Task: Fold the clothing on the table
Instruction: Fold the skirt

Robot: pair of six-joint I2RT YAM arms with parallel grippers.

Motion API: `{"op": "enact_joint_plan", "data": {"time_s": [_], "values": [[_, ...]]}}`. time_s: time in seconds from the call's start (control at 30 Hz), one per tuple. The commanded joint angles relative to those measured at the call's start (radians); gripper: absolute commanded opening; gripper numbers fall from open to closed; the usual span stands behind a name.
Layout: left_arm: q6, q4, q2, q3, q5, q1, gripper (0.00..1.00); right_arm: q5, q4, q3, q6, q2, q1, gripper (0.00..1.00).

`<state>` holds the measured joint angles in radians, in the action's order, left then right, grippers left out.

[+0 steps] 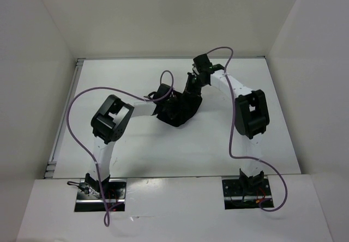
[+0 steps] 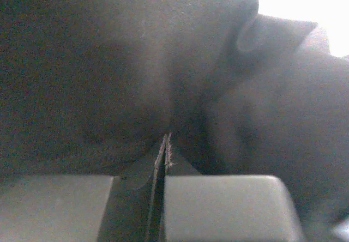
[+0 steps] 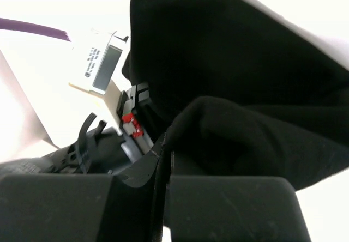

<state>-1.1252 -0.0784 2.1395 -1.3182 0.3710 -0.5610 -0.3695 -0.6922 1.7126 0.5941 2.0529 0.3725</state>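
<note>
The clothing [image 1: 182,114] lies bunched, long axis near-left to far-right.

Plain black clothing [image 1: 180,111], thin and floppy, gathered into a crumpled mound of soft folds with no flat panel showing. Placed near the middle of the table [image 1: 163,149], slightly toward the far side. Matte white rectangular table, far wider than the mound, with thin metal edging visible along the left and far sides.
</note>
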Motion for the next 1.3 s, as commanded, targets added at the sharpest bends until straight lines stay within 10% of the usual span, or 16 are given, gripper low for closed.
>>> {"op": "enact_joint_plan", "data": {"time_s": [0.0, 0.8, 1.27], "values": [[0.045, 0.065, -0.047, 0.034, -0.027, 0.012, 0.00, -0.048, -0.012, 0.056, 0.010, 0.021, 0.039, 0.01], [0.203, 0.290, -0.286, 0.001, -0.310, 0.134, 0.00, -0.055, -0.086, 0.048, -0.092, 0.030, 0.078, 0.01], [0.232, 0.351, -0.159, -0.082, -0.313, 0.219, 0.00, -0.065, -0.135, 0.165, -0.102, 0.090, 0.097, 0.01]]}}
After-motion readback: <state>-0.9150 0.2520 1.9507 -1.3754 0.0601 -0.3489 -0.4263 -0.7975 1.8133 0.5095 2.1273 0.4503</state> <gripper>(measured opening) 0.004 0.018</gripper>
